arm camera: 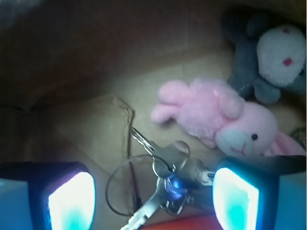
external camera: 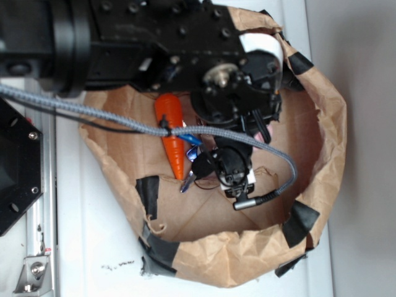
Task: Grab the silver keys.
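Observation:
The silver keys lie on the brown paper floor of the bag, a small bunch on thin wire rings with one long key pointing toward the bottom edge. In the wrist view my gripper is open and straddles them. The left finger stands well clear of the bunch, while the right finger is close beside it. From outside, the gripper hangs low inside the bag, and one key pokes out to its left.
An orange toy carrot lies right beside the keys and shows as a red strip below them. A pink plush bunny and a grey plush lie farther in. The brown paper bag's taped walls surround everything.

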`<act>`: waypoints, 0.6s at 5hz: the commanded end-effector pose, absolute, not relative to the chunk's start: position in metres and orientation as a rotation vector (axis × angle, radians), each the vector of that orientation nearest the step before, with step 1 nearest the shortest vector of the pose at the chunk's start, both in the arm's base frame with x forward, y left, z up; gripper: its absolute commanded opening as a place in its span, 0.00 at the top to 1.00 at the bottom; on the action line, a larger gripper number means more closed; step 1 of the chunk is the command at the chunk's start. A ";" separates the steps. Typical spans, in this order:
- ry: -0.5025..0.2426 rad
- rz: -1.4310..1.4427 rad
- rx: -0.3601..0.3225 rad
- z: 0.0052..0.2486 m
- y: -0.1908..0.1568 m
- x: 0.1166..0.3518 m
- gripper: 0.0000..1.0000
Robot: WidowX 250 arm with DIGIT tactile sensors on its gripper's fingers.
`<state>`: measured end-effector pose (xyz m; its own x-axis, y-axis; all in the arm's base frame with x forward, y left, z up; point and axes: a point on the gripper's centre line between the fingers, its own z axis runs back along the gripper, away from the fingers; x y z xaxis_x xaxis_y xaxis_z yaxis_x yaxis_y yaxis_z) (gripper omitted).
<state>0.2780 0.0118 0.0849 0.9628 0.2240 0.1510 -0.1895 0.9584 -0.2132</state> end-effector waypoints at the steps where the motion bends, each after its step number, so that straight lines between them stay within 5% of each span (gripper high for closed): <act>1: -0.226 0.168 -0.220 0.089 -0.010 0.271 0.00; 3: -0.240 0.089 -0.235 0.063 -0.036 0.286 0.00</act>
